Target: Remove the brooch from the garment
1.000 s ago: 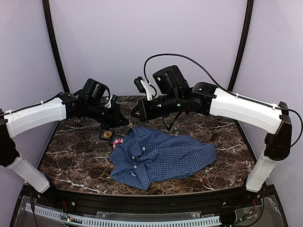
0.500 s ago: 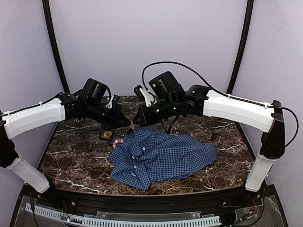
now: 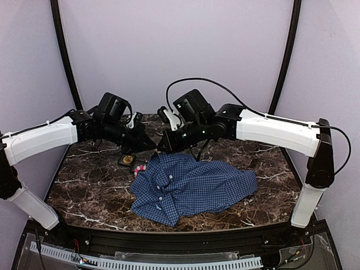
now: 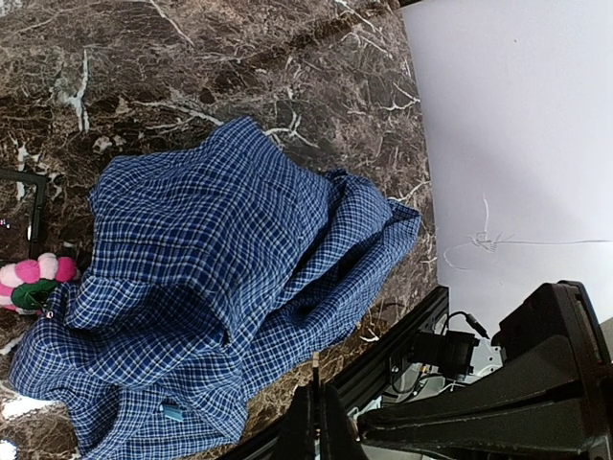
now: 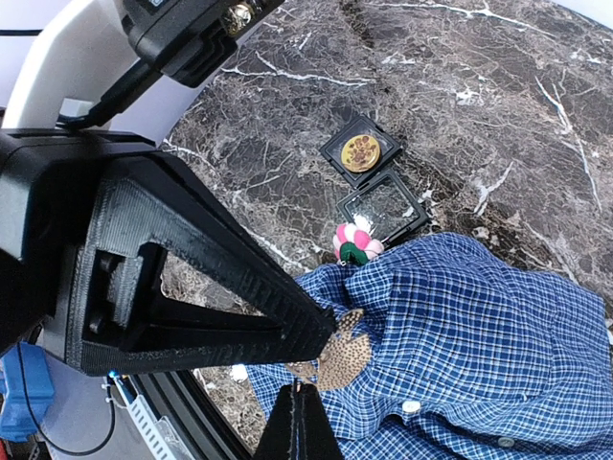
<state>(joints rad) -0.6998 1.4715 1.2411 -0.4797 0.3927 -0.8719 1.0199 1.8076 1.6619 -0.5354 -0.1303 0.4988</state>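
Right tool: clenched on nothing. Over the last second its arm has swung left and reached lower, so the tips now hang just above the collar end of the cloth.
Left tool: closed on the brown speckled brooch. It has not moved, and its tips nearly meet the other tool's.
Meaning: the approach looks almost finished, but only the left tool grips the brooch so far and the right tool's jaws would have to part first.
Shirt: blue-and-white checked shirt with small white buttons, crumpled mid-way across the dark marble table, nearest the arm bases.
Trinket: pink, white and green beaded trinket at the shirt's left collar edge, just below and left of both tools and clear of them. From the right wrist it lies beyond the tips.
Brooch: brown speckled brooch in the left tool's jaws, beside the right tips; whether it is pinned cannot be told.
Tray: black two-slot tray just past the trinket, with a gold disc in its far slot.
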